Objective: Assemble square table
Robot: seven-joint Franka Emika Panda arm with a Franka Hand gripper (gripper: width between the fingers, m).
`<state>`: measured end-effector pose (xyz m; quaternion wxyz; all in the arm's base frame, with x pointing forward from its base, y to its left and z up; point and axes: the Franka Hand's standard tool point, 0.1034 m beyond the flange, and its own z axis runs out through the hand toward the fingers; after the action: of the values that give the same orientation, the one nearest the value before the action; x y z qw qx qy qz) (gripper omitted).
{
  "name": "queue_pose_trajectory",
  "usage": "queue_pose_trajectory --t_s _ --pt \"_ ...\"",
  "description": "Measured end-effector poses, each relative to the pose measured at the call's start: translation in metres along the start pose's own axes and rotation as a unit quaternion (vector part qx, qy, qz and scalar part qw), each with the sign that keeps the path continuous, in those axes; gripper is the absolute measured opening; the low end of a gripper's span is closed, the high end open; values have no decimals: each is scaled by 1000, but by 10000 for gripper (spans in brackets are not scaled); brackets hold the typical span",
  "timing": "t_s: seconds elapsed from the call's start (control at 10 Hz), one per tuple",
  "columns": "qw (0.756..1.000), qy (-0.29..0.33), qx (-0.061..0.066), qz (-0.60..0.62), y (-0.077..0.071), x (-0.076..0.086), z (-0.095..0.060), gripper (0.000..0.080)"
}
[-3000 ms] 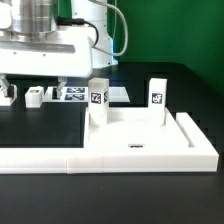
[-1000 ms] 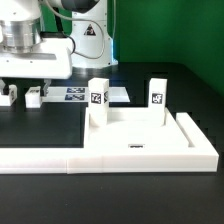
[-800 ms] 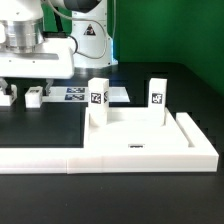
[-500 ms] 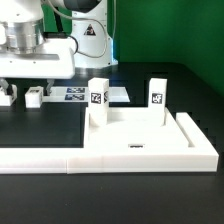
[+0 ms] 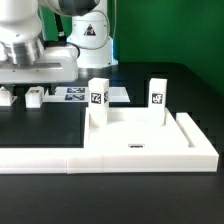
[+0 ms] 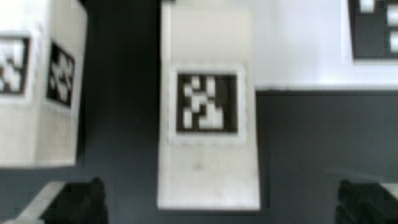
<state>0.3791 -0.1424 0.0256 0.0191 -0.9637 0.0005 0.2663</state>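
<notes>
The square tabletop (image 5: 135,128) lies flat at the exterior view's middle. Two tagged white legs (image 5: 98,102) (image 5: 158,97) stand upright on its far side. Two more small legs (image 5: 35,97) (image 5: 8,98) lie on the black table at the left, under the arm. My gripper (image 5: 22,84) hangs just above them. In the wrist view a white leg (image 6: 205,110) with its tag facing up lies between my dark fingertips (image 6: 80,203), and another leg (image 6: 39,85) lies beside it. The gripper (image 6: 222,203) is open and touches nothing.
The long low white L-shaped wall (image 5: 45,158) runs along the front and up the right side of the tabletop. The marker board (image 5: 78,94) lies flat behind the tabletop, close to the loose legs. The robot's base (image 5: 90,40) stands at the back.
The arm has come a little lower over the loose legs. The jaws have stayed open and no part has moved.
</notes>
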Motion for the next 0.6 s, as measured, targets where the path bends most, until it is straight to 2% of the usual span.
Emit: queue_pose_trajectory --t_s 0.2,0.4,0.5,0.6 --pt "998 -64 5 -3 -1 -6 3 649" --pt "997 -81 4 -4 -1 -3 5 649" --pt "996 -84 -28 9 1 -1 5 649" --pt "995 -89 -39 16 1 -3 8 649"
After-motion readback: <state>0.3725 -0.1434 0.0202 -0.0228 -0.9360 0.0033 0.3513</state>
